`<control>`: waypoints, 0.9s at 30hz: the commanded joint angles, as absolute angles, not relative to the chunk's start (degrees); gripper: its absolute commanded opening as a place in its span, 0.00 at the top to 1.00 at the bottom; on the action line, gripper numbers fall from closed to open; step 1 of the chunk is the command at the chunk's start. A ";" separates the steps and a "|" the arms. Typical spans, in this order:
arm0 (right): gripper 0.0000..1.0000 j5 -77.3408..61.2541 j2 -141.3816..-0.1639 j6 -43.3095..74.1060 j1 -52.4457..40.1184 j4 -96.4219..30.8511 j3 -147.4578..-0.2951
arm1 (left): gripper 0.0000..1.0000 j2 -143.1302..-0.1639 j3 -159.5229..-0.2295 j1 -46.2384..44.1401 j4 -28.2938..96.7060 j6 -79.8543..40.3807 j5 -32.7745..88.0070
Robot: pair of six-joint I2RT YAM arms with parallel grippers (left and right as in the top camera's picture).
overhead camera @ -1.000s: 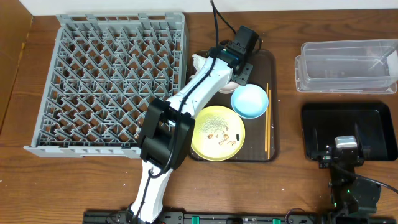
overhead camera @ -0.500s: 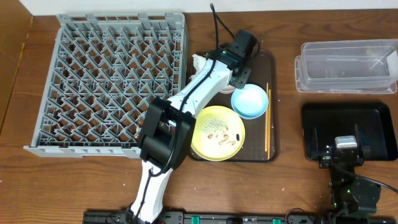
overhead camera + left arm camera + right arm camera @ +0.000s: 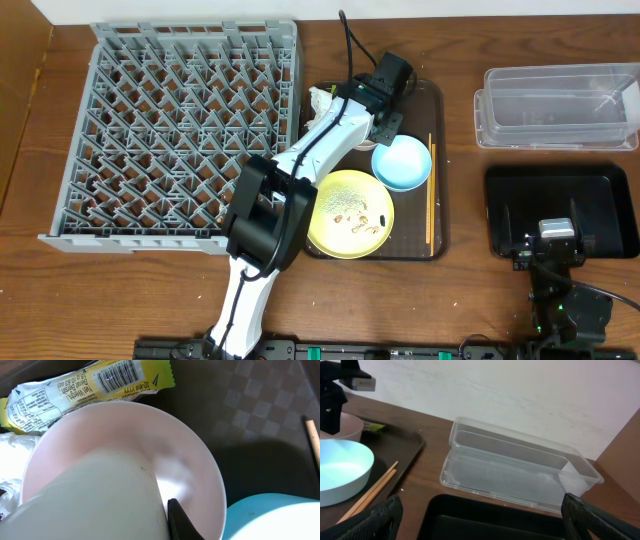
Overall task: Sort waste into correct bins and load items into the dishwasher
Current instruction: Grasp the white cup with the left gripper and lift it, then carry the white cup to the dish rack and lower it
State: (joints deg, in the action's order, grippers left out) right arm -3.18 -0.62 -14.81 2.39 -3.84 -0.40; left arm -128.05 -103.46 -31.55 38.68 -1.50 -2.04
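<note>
2 bowls (image 3: 402, 163), 1 plate (image 3: 330, 235) w/ crumbs (image 3: 350, 213), 1 whitish cup, chopsticks, some waste

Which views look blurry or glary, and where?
Left wrist: foreground inside the pinkish-white bowl is soft; the wrapper print is sharp. Right wrist: the tool's fingers blur at the bottom corners, glints on the clear tub. Overhead: sharp, evenly lit.

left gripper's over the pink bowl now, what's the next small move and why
Probably lift straight up a little: the left gripper looks shut on a whitish cup over the pinkish-white bowl, and the light blue bowl and yellow wrapper lie close by, so clear them before heading to the dish rack.
</note>
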 commanded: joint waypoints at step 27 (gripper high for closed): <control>0.01 -3.29 -0.34 -15.46 2.72 -4.05 -0.32 | 0.92 -112.79 -103.09 -29.63 49.30 4.19 -38.48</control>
